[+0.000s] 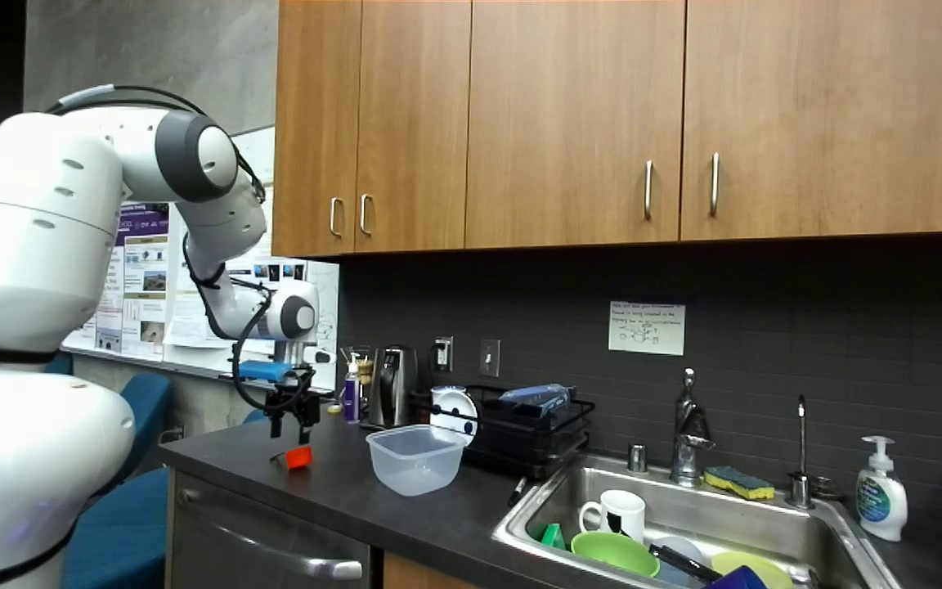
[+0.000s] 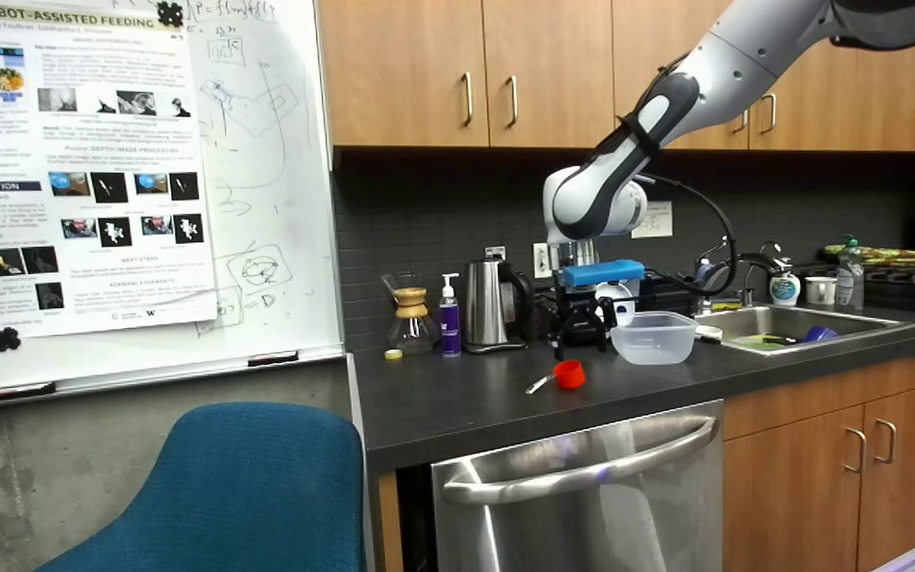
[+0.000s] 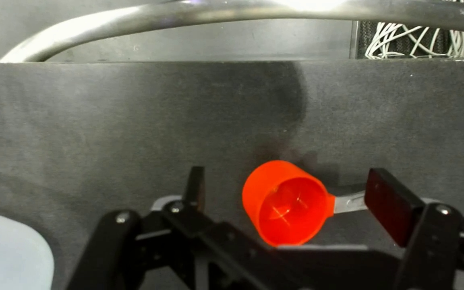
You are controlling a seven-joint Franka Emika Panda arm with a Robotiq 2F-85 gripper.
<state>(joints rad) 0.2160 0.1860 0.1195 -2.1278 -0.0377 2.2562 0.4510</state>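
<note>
1 red cup (image 3: 284, 201) on dark counter (image 2: 457, 401) | wooden cabinets (image 1: 577, 123) overhead | whiteboard (image 2: 283, 230)

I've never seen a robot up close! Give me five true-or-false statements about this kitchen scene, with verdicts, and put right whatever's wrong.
1. The pincer is open. True.
2. It is gripping the red measuring cup. False: the cup rests below it on the counter.
3. The translucent tub stands between the cup and the sink. True.
4. The green bowl stands on the counter. False: it is in the sink.
5. A sponge lies beside the faucet. True.
</note>
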